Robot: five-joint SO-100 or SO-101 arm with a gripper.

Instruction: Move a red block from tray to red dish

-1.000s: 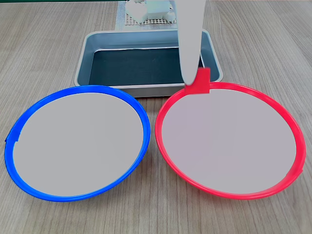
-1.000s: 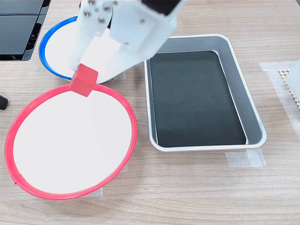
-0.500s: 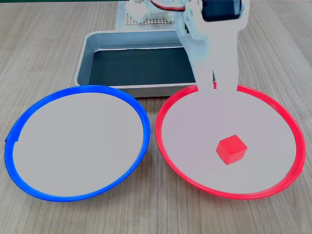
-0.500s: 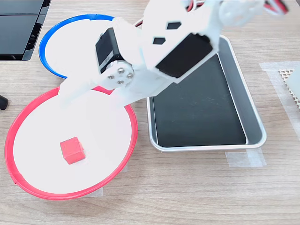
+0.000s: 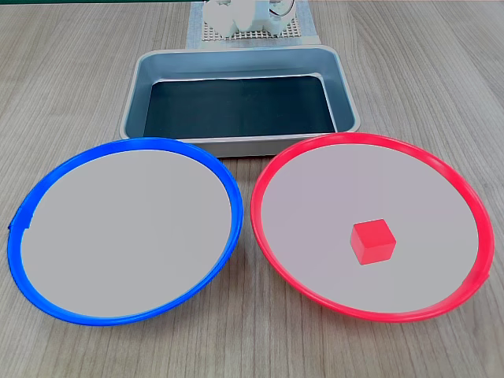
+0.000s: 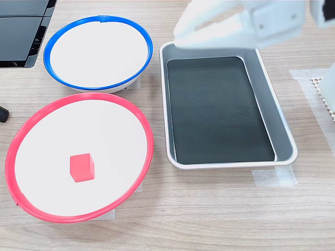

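In the first exterior view, the red block (image 5: 372, 241) lies flat on the pale centre of the red dish (image 5: 272, 244), a little toward the first exterior view's right of the dish's middle and clear of the thin red rim on every side. The blue-rimmed plate (image 5: 230, 197) sits just beside the red dish on the first exterior view's left, their rims near each other but apart. Behind both, the tray (image 5: 347, 98) stands on the wooden table (image 5: 441, 87), its black bottom bare, its near rim just beside the far edge of the red dish. At the top edge a white arm base (image 5: 236, 14) rests on a perforated mat; no gripper appears here

In the second exterior view, the red block (image 6: 82, 167) rests on the red dish (image 6: 148, 149), toward the second exterior view's lower left of the dish's centre. The blue-rimmed plate (image 6: 146, 39) lies beyond it, and the tray (image 6: 287, 141) fills the second exterior view's right, holding nothing. The white gripper (image 6: 183, 35) hangs blurred above the tray's far end, well apart from the block, its two fingers parted at the tips and holding nothing. A dark device (image 6: 21, 31) occupies the upper left corner
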